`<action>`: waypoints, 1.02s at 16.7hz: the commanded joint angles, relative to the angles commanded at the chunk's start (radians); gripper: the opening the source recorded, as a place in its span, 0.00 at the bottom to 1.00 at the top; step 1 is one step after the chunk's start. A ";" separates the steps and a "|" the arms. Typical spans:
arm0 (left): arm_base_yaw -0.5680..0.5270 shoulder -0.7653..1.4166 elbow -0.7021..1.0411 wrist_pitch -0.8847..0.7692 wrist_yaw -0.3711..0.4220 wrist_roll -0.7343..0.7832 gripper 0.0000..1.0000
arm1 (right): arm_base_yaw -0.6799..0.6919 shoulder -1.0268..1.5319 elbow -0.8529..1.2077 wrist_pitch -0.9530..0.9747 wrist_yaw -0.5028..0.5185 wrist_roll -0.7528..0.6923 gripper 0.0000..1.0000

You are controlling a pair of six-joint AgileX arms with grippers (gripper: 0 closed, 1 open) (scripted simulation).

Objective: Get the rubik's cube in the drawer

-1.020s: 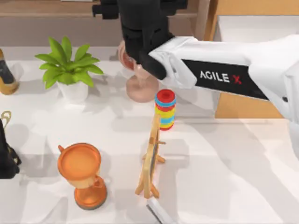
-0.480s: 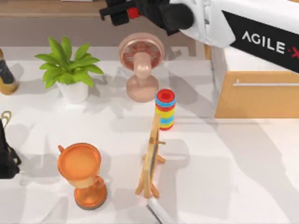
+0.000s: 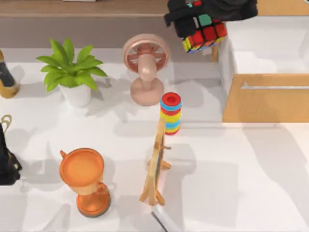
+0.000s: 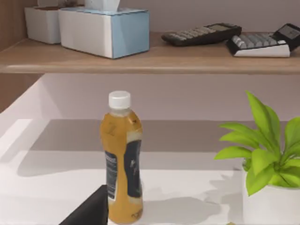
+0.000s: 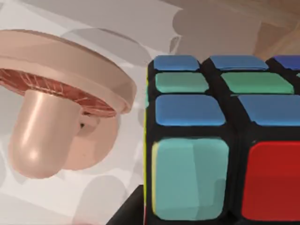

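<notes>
While your right hand grips the rubik's cube at the far edge of the top view, the cube hangs above the tabletop, just beside the left wall of the open drawer and near the pink fan. From the right wrist you see the cube close up, the fan beyond it. Your left hand is empty and idle.

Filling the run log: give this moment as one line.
right gripper: holds rubik's cube aloft, beside drawer | drawer: open | left arm: parked | stage: carry
</notes>
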 joint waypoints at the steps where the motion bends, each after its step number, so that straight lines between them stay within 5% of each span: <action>1: 0.000 0.000 0.000 0.000 0.000 0.000 1.00 | -0.037 0.009 0.028 -0.068 -0.021 0.003 0.00; 9: 0.000 0.000 0.000 0.000 0.000 0.000 1.00 | -0.335 0.240 0.237 -0.391 -0.123 0.011 0.00; 17: 0.000 0.000 0.000 0.000 0.000 0.000 1.00 | -0.387 0.393 0.275 -0.458 -0.162 0.011 0.00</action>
